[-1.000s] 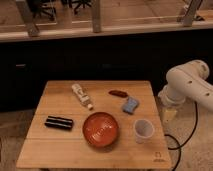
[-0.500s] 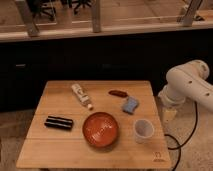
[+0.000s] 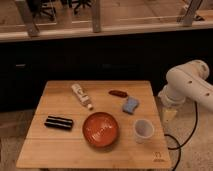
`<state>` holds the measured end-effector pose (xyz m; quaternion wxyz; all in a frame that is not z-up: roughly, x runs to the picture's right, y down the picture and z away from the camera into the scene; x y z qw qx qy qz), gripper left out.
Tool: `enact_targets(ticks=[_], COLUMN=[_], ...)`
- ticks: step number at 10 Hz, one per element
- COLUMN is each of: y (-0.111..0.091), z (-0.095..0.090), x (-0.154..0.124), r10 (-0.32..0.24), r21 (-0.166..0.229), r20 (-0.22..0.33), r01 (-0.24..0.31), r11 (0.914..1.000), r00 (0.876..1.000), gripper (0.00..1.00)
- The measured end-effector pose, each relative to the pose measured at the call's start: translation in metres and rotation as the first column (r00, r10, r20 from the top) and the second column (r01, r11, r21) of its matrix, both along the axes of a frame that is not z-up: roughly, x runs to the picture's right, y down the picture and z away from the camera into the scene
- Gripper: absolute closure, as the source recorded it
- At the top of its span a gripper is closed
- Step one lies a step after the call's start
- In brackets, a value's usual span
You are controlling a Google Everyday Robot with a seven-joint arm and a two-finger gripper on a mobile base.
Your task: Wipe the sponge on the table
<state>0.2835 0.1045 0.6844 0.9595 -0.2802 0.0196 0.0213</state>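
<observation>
Tool (image 3: 170,115) hangs spread and empty beside the table (image 3: 60,150), apart from the sponge (image 3: 130,105).

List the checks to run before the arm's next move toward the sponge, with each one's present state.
1. Small light-blue rectangular sponge lying uncovered on the light wooden plank table: ok.
2. End effector open and empty: ok.
3. End effector at the sponge: not ok; it hangs beyond the table's edge, on the picture's right.
4. Approach free: cannot tell; a white cup stands near the sponge, and a dark red oblong item lies just behind it.
5. Wiping room: not ok; a round red bowl sits close by the sponge.
</observation>
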Motion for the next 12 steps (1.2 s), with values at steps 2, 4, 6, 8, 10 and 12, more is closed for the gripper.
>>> enact_targets(ticks=[2,4,6,8,10,12], y=[0.0,0.0,0.0,0.0,-0.001,-0.016], z=[0.0,0.0,0.0,0.0,0.001,0.016], x=[0.0,0.0,0.0,0.0,0.0,-0.012], r10=[0.0,0.0,0.0,0.0,0.001,-0.03], r21=[0.0,0.0,0.0,0.0,0.0,0.002], r20=[0.0,0.0,0.0,0.0,0.0,0.025], r01=[0.0,0.0,0.0,0.0,-0.001,0.03], r11=[1.0,1.0,1.0,1.0,1.0,0.9995], r00=[1.0,1.0,1.0,1.0,1.0,0.999], gripper=[0.2,0.2,0.2,0.2,0.2,0.2])
